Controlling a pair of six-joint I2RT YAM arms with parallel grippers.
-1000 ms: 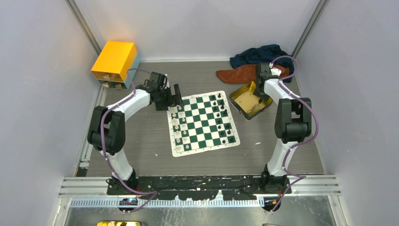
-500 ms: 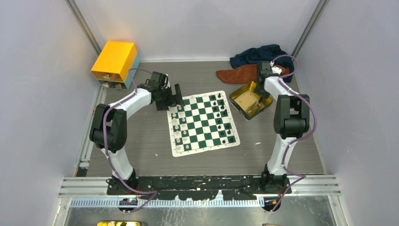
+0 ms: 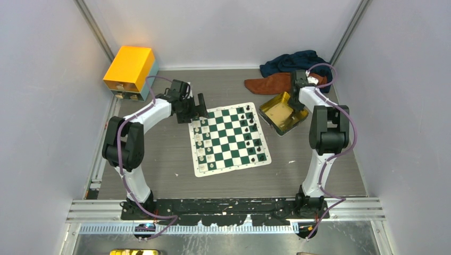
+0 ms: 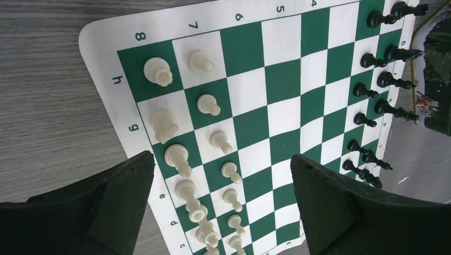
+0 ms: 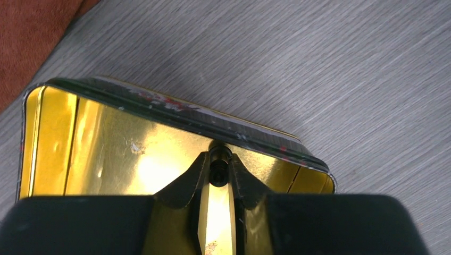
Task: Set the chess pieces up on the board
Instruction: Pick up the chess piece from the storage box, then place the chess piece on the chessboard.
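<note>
Right wrist view shows little of what the right gripper [image 5: 219, 171] holds: its fingertips are pressed against a small black piece [image 5: 218, 167], of which only a dark sliver shows, so its kind cannot be told. The piece sits inside the gold tin [image 5: 106, 154], close to the tin's 12 o'clock wall. The tin's near part is hidden behind the gripper's body.

From the left wrist, the board [image 4: 282, 114] is cut off at the bottom and top. The cream-white pieces [image 4: 159, 71] run in two files toward 6 o'clock, and the last ones disappear at the frame edge between the fingers. The black pieces [image 4: 391, 109] stand along the 3 o'clock edge, small and crowded, and the lowest are partly hidden behind the right finger.

In the top view, the pieces are too tiny to name.

The left gripper [image 4: 220, 212] hovers over the board's 11 o'clock corner with its fingers spread wide apart and nothing between them. Its arm is bent at the elbow and reaches in from 9 o'clock.

The right arm folds sharply, its forearm pointing down into the tin at 2 o'clock of the board. A rust-brown cloth [image 3: 268, 83] and a dark blue cloth [image 3: 292, 61] lie beyond the tin at 12 o'clock.
</note>
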